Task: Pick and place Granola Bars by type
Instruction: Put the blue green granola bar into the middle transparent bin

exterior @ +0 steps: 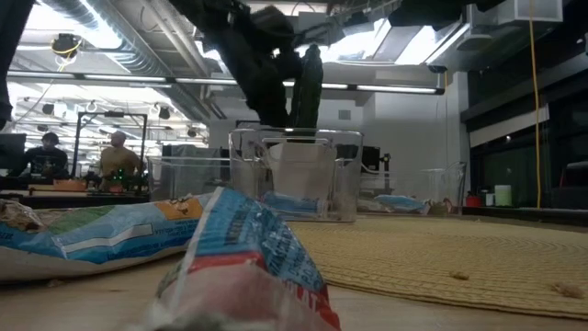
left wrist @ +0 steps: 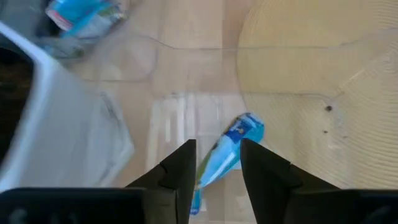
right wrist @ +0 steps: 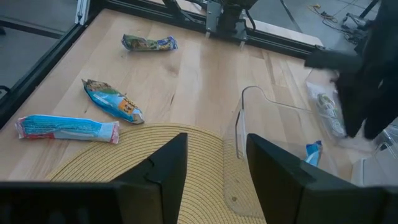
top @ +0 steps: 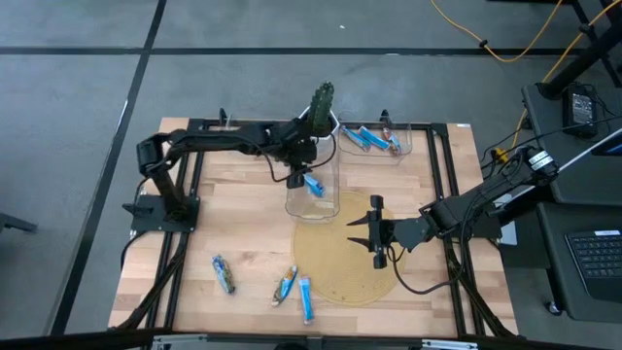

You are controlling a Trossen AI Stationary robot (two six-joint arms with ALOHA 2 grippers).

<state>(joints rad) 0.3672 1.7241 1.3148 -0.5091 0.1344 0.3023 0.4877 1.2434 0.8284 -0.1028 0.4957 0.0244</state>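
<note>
Left tool [top: 301, 178] is hovering over the nearer clear bin [top: 313, 199], fingers [left wrist: 180, 171] parted partway, with a blue bar [left wrist: 227, 155] lying between and just beyond them, apparently dropping or already resting in the bin, not gripped as far as I can tell

Judging this as a release: blue bars are being gathered here by type. The far bin [top: 377, 144] is already holding several bars [top: 367, 138], blue among them

Right tool [top: 377, 233] is waiting over the round woven mat [top: 340, 267], fingers standing partly open and holding nothing, probably parked clear of the left arm's drop

Three bars are lying on the tabletop [top: 243, 224] near the front edge: a greenish one [top: 224, 274], a mixed-colour one [top: 285, 286], a blue one [top: 306, 297], all well apart from both tools and awaiting sorting
</note>
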